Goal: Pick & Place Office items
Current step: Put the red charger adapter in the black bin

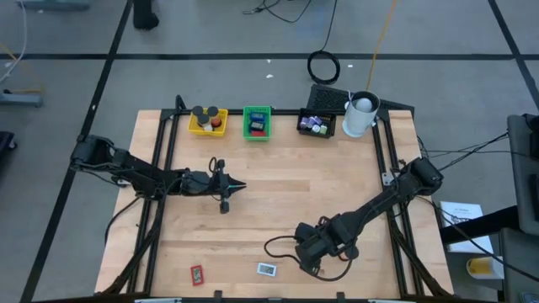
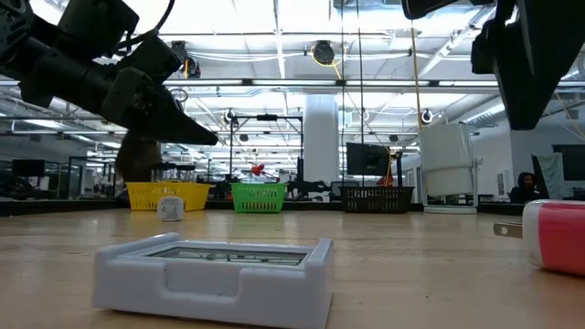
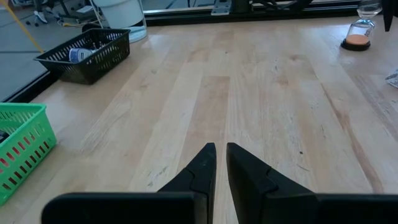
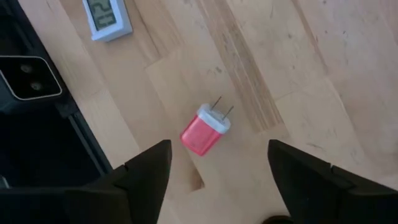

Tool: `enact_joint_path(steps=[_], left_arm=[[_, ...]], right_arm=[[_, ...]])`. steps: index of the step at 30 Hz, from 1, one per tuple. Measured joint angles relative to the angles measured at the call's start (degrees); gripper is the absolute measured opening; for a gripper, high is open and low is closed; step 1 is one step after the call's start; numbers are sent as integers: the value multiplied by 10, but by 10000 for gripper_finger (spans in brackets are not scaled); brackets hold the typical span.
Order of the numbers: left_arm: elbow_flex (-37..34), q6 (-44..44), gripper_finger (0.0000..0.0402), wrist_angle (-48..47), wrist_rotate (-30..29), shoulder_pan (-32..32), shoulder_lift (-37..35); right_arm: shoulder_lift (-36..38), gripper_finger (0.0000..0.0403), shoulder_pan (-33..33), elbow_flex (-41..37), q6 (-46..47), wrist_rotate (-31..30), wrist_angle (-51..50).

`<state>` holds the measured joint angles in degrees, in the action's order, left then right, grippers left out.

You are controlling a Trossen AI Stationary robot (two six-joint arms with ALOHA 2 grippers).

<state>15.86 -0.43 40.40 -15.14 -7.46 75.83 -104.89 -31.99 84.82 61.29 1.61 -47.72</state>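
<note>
The tabletop [image 1: 278, 194] is pale wood planks with visible grain, framed by dark rails. Two office items lie near its front edge: a red plug adapter [image 4: 205, 130], a smooth rounded block with a white cap and two thin metal prongs, and to its left a small white digital display [image 4: 107, 17], flat and rectangular; the right wrist view cuts off its far edge. The right claw [image 4: 217, 171] hangs above the red adapter, released, its dark fingers spread wide and touching nothing. The left claw [image 3: 221, 168] hovers over bare wood at centre-left, clenched, fingertips almost meeting. Along the far edge stand three mesh trays, yellow [image 1: 207, 123], green [image 1: 257, 123] and black [image 1: 317, 124]; their contents are too small to identify. A white cup [image 1: 360, 114] stands just right of the black tray.
</note>
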Motion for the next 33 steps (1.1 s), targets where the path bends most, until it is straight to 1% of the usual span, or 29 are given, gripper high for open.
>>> enact_joint_path(steps=[5,8,12,16,19,23,27,30,33], left_arm=[[0,-2,47,0,0,0,0],[0,-3,47,0,0,0,0],[0,-3,47,0,0,0,0],[0,-3,47,0,0,0,0],[0,-8,47,0,0,0,0],[0,-10,47,0,0,0,0],[0,-10,47,-1,0,0,0],[0,-10,47,-1,0,0,0],[0,-13,47,-2,0,0,0]], right_arm=[[1,302,0,0,4,0,0],[-7,315,-2,0,10,0,1],[-29,317,-3,0,10,3,7],[-53,318,-4,0,13,28,40],[-67,318,-4,0,29,32,59],[-85,317,-3,0,42,45,58],[-93,304,0,-1,40,47,53],[-95,279,1,-1,35,45,44],[-94,244,1,-1,21,43,40]])
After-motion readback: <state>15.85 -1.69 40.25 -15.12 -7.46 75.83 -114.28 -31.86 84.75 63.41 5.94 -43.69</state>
